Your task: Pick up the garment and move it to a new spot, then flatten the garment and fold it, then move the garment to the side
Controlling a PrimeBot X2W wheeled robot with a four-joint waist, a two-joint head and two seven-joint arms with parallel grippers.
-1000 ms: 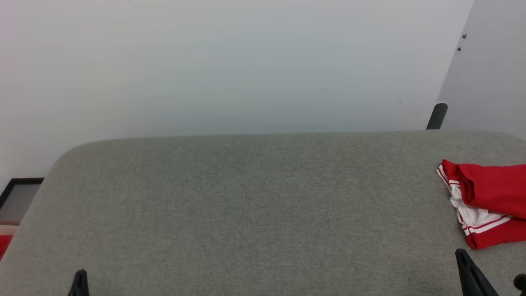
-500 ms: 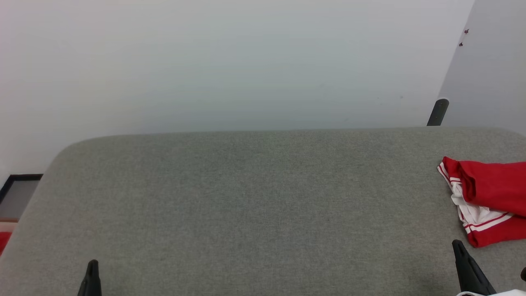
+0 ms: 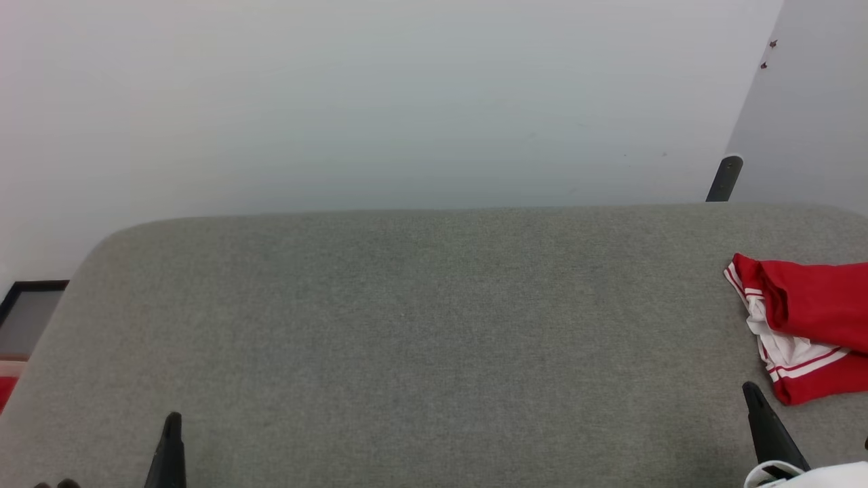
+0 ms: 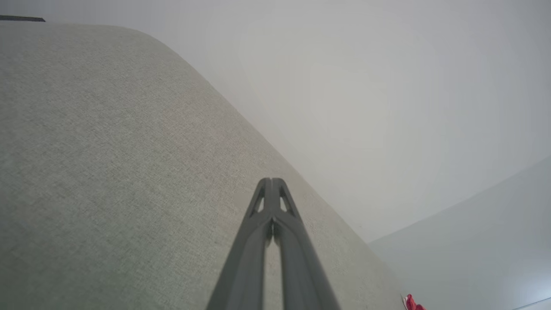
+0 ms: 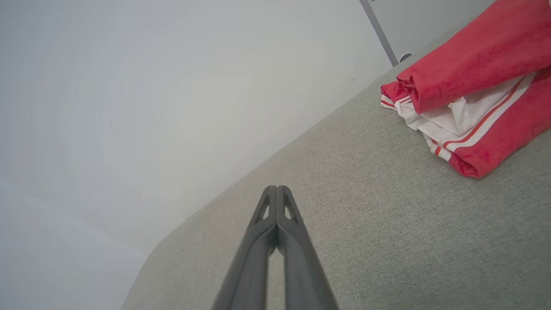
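A wide table (image 3: 407, 325) covered in grey, felt-like woven cloth with a fine speckled grain stretches across the foreground, its far edge soft and its corners rounded. Behind it rises a smooth, pale, matte wall (image 3: 407, 102). The garment (image 3: 807, 318) lies on the table's right side, folded into a loose bundle. Thick red fabric is rolled over on top, a crumpled white layer sits beneath, and a white band with thin red stripes runs along a red hem. In the right wrist view the red cloth looks slightly fuzzy, like knit jersey. The edge of the head view cuts off the bundle's right part, so its full outline cannot be made out. The left claw (image 3: 173, 423) hangs over the near left of the table. Its two long, dark, matte fingers taper to a point and are pressed together with nothing between them. Small triangular cut-outs show near the tips in its wrist view. The right claw (image 3: 749, 390) is likewise pressed shut and empty, just beside the garment's near corner but apart from it. Neither tip touches the cloth surface. A dark, round-topped post (image 3: 724, 178) stands behind the far right corner. At the far left, below the table's edge, sit a dark-framed panel (image 3: 27, 315) and a red patch (image 3: 5, 393), both too cropped to identify.
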